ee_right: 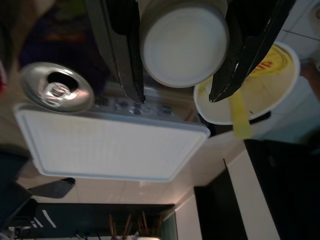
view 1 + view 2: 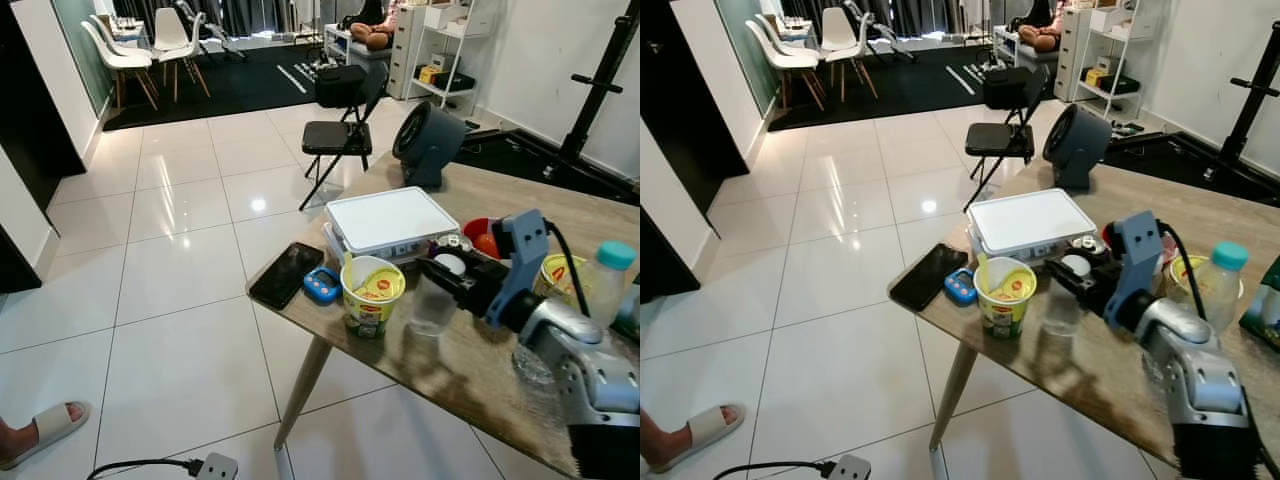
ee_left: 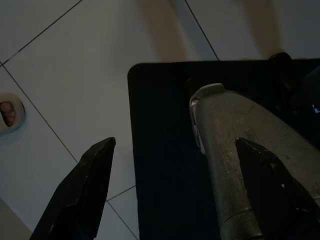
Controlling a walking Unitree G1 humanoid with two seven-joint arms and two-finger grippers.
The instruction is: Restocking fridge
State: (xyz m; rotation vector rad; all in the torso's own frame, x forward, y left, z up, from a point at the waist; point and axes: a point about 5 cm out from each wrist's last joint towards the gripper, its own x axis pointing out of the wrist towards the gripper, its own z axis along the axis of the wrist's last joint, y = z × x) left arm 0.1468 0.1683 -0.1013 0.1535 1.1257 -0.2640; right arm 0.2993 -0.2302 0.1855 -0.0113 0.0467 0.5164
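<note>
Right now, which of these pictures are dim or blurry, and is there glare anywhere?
Left eye view: sharp and bright, with lamp glare on the floor tiles. Left wrist view: dim and shaded. Right wrist view: the white cap between the right jaws is soft, too close to focus.

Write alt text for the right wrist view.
The right tool straddles a white-capped clear bottle, one black finger on each side of it. Beyond on the table are a yellow-lidded noodle cup, a white flat box and a silver can top.
</note>
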